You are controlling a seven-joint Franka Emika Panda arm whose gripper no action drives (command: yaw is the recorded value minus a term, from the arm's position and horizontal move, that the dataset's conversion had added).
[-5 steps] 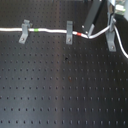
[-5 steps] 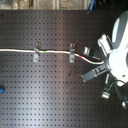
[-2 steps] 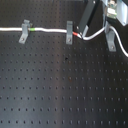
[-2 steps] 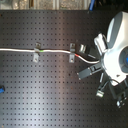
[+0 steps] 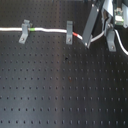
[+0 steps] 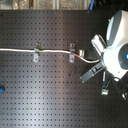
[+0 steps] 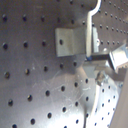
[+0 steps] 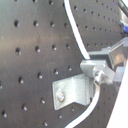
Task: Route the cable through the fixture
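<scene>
The fingers [image 5: 99, 44] are closed on the cable, with a dark bar of the hand slanting down beside them in the first exterior view. The cable [image 5: 47, 31] passes between them there. In the second exterior view parts of the hand [image 6: 96, 75] show as dark bars below the rounded white body of the arm [image 6: 117, 50], pointing toward the second exterior view's left, with the cable [image 6: 20, 49] reaching them from that side.

From the fingers the white cable runs back along the far part of the black perforated counter. A short red band [image 5: 76, 34] sits on it just beside the nearer bracket [image 5: 69, 32], on the side toward the fingers. The cable passes through that gray metal bracket and goes on to a second bracket [image 5: 24, 31] well toward the first exterior view's left, where a short green band [image 5: 32, 29] lies just before it. Beyond that the cable runs off the edge of the picture. On the other side of the fingers, a white loop of cable [image 5: 117, 44] curves down and away toward the first exterior view's right.

In the first wrist view a bracket [image 7: 72, 41] stands bolted to the counter, with the cable [image 7: 91, 15] rising beside it. In the second wrist view the cable [image 8: 75, 25] curves past the same bracket [image 8: 72, 92].

A small blue object [image 6: 2, 90] lies at the second exterior view's left edge, well apart from everything else.
</scene>
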